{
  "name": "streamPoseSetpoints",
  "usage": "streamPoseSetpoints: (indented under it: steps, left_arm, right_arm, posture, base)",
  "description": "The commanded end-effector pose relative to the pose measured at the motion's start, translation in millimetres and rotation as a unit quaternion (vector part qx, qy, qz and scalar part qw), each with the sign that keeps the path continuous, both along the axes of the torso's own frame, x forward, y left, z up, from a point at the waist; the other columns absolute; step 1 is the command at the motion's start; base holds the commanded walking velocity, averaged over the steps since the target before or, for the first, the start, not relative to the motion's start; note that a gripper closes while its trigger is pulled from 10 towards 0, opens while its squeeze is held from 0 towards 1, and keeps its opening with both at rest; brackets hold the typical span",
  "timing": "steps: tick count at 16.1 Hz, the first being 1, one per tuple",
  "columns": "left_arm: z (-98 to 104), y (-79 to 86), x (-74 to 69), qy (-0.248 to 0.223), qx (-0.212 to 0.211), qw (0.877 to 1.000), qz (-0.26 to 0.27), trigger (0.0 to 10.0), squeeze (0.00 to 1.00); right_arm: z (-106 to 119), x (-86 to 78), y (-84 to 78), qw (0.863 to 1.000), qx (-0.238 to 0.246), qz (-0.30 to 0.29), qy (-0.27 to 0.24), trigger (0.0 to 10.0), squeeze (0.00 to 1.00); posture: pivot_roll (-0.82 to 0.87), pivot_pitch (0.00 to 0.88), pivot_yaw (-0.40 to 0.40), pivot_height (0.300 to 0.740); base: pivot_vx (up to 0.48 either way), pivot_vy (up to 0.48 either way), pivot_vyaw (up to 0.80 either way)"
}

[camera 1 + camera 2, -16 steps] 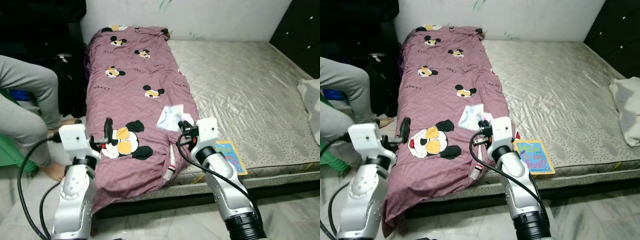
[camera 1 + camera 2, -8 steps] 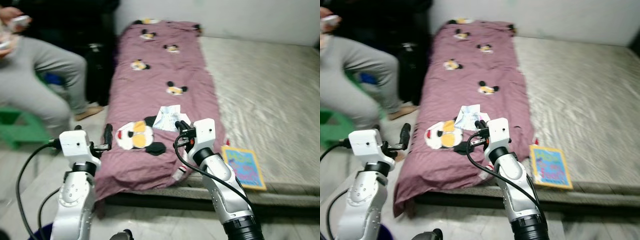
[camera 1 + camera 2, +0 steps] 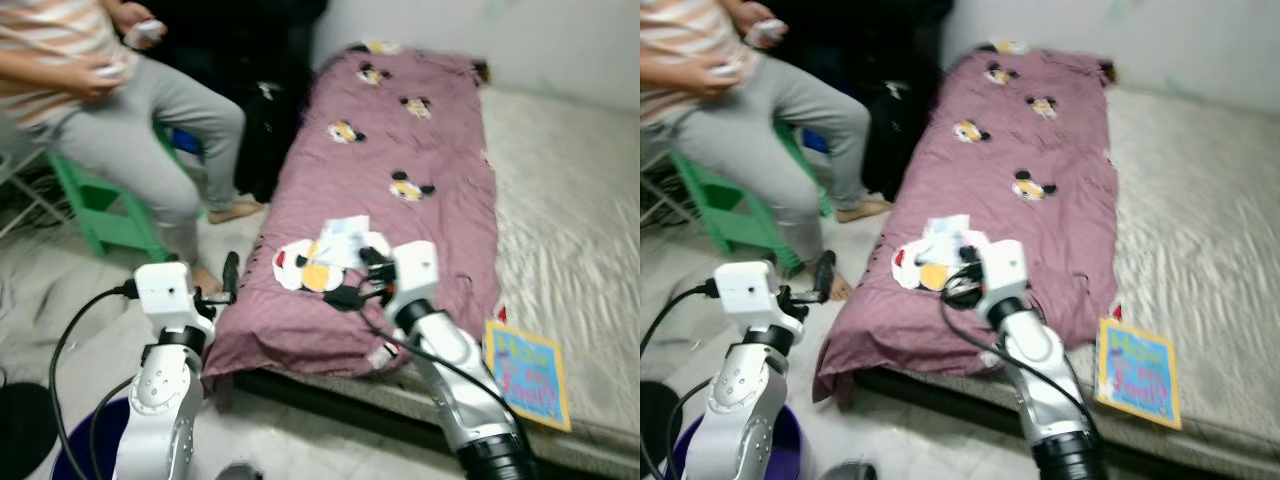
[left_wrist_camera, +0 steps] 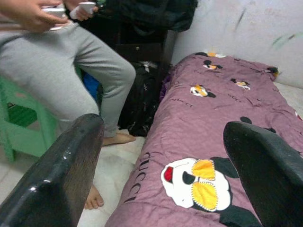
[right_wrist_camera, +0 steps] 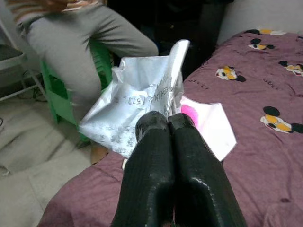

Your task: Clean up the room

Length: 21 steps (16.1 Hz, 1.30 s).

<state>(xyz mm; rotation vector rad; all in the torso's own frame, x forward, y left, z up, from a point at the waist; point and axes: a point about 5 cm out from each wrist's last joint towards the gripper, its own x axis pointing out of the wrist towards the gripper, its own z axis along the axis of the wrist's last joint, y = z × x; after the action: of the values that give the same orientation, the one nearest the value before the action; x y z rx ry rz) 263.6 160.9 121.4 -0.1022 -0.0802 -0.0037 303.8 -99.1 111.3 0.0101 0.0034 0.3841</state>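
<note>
My right gripper is shut on a crumpled silvery sheet of printed paper, with a white and pink scrap behind it. From the head, the paper hangs above the near end of a purple Mickey Mouse blanket that covers the bed's left side, with the right gripper just below it. My left gripper is open and holds nothing. It hovers off the bed's left edge over the floor, its fingers pointing toward the blanket.
A person in grey trousers sits on a green stool left of the bed, holding a small white thing, bare foot on the floor. A black bag stands by the bed. A colourful book lies on the bare mattress. A purple bin is near my feet.
The whole picture has swung right, so the camera has turned: the person and stool now show more. The right gripper still holds the paper; the left gripper stays open.
</note>
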Motion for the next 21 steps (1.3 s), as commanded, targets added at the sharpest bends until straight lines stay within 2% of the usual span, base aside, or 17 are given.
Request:
streamPoseSetpoints:
  steps: [1,4,7,21]
  left_arm:
    - [-1.0,7.3,-2.7,0.004,0.011,1.000,0.010,10.0,0.00]
    - [-0.7,7.7,-3.2,0.005,0.011,1.000,0.010,10.0,0.00]
    - [-0.8,7.8,-3.8,0.005,0.031,0.999,0.024,10.0,0.00]
    - [2.4,-1.8,-0.5,0.002,0.009,1.000,-0.013,10.0,0.00]
  right_arm:
    - [0.5,-1.8,9.4,1.000,0.004,0.017,0.000,10.0,0.00]
    - [-1.4,-2.7,11.1,1.000,0.005,0.020,0.002,10.0,0.00]
    - [-2.3,-2.5,12.9,1.000,0.007,0.023,0.003,10.0,0.00]
    - [-4.3,-3.6,15.1,1.000,0.007,0.027,0.004,10.0,0.00]
  posture:
    - [-0.01,0.094,-0.068,0.740]
    - [-0.01,0.096,-0.068,0.740]
    - [-0.01,0.097,-0.065,0.740]
    - [-0.01,0.109,-0.059,0.740]
  base:
    - [0.000,0.000,0.72]
    - [0.000,0.000,0.72]
    - [0.000,0.000,0.72]
    - [0.000,0.000,0.71]
